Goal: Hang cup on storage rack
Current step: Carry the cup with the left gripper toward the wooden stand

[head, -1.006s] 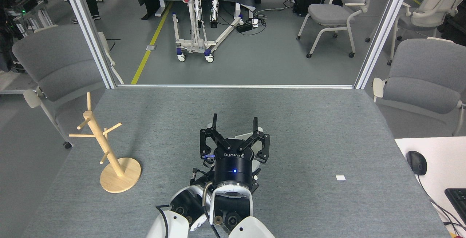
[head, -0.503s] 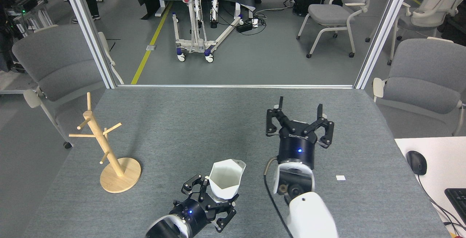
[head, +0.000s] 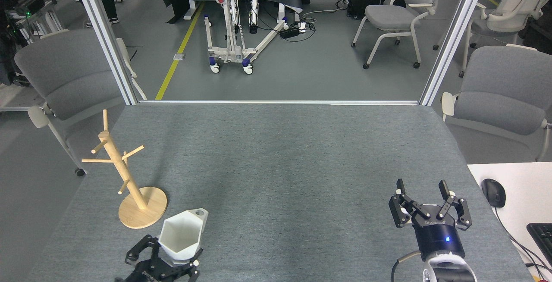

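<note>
The left claw (head: 166, 259) is gripping the white cup (head: 183, 239) upright, just beside the wooden rack's (head: 125, 174) round base on the worktop (head: 280, 165). The right claw (head: 424, 195) is sitting wide, holding nothing.

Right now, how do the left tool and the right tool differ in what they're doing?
The left tool, at the bottom left near the light wooden mug tree, is closed on the white faceted cup, held mouth up. The right tool, at the bottom right, holds nothing, and its black fingers are spread open, pointing away from me. Both hover low over the grey table.
</note>
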`<action>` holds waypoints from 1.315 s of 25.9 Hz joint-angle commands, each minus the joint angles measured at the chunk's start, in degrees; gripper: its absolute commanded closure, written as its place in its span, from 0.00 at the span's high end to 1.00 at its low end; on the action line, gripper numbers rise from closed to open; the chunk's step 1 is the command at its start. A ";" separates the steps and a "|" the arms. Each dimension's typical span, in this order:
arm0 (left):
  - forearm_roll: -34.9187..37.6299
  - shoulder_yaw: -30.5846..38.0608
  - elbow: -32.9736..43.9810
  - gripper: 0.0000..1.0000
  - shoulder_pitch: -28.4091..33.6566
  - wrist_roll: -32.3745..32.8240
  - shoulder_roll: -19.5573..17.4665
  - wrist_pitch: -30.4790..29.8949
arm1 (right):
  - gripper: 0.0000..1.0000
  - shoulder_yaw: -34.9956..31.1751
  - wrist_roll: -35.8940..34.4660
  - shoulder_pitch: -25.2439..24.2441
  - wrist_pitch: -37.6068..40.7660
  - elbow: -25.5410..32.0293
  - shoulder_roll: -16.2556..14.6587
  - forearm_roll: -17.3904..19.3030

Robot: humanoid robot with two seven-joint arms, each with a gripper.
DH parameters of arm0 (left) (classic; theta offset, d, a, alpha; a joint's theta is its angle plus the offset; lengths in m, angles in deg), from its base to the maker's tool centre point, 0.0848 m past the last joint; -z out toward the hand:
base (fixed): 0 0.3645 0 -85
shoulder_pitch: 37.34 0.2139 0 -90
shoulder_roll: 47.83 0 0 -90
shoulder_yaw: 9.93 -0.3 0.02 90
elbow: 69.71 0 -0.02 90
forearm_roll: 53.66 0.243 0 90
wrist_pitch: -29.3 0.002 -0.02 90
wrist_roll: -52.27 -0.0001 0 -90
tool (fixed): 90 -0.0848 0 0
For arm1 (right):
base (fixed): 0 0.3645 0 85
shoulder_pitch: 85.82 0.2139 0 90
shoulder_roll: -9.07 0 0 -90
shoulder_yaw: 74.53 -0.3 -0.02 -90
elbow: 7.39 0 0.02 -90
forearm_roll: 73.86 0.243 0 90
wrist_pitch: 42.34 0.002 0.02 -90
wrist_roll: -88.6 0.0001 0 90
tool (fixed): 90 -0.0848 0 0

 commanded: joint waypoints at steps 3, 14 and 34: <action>0.00 12.75 -0.05 0.00 1.71 -4.45 -4.13 -0.85 | 0.99 -0.93 -0.21 -2.78 -0.12 1.43 3.70 -1.52; 0.17 28.14 -3.48 0.00 -2.86 -2.87 -3.87 -6.03 | 0.99 -0.49 -0.21 -0.05 -0.30 0.90 3.70 -1.25; 12.91 21.37 -12.00 0.00 -17.19 7.77 0.26 7.76 | 0.99 0.04 -0.21 -1.11 -0.21 0.37 4.14 -1.25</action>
